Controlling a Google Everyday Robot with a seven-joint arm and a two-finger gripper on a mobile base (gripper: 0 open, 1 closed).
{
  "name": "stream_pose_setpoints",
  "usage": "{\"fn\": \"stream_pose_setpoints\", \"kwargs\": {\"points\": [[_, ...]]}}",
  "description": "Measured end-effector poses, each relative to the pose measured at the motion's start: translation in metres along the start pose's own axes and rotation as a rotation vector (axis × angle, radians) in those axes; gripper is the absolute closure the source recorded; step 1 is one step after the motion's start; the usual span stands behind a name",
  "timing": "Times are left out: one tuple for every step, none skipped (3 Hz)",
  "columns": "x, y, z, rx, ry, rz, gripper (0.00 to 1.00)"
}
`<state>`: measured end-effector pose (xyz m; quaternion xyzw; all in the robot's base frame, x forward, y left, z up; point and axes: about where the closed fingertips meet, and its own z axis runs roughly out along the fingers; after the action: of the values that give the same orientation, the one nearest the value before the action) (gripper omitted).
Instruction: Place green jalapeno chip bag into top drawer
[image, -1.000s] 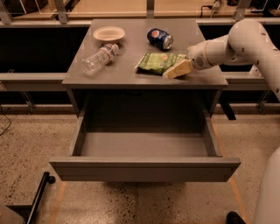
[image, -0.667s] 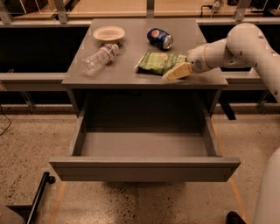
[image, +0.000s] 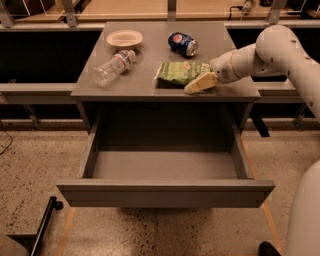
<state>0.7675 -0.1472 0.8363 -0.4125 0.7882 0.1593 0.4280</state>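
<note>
On the table (image: 125, 86), above the open drawer (image: 165, 166), the gripper (image: 200, 83) sits at the right corner of the chip bag (image: 180, 71), presumably for pickup; whether it is clamped cannot be told.

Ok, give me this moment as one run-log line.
gripper: at right end of chip bag | chip bag: on table, not in drawer | drawer: pulled open below table

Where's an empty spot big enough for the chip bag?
The open top drawer has a bare grey floor. On the table, a bare strip runs between the water bottle and the green jalapeno chip bag. It's crowded there: blue soda can behind, gripper at the bag's end.
</note>
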Motion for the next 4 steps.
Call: {"fn": "stream_pose_setpoints", "kwargs": {"points": [[-0.005, 0.000, -0.004, -0.002, 0.012, -0.023, 0.39], [-0.017, 0.006, -0.015, -0.003, 0.013, -0.052, 0.62], [-0.036, 0.021, -0.041, 0.002, 0.012, -0.109, 0.85], [-0.048, 0.042, -0.077, 0.001, 0.016, -0.149, 1.00]]}}
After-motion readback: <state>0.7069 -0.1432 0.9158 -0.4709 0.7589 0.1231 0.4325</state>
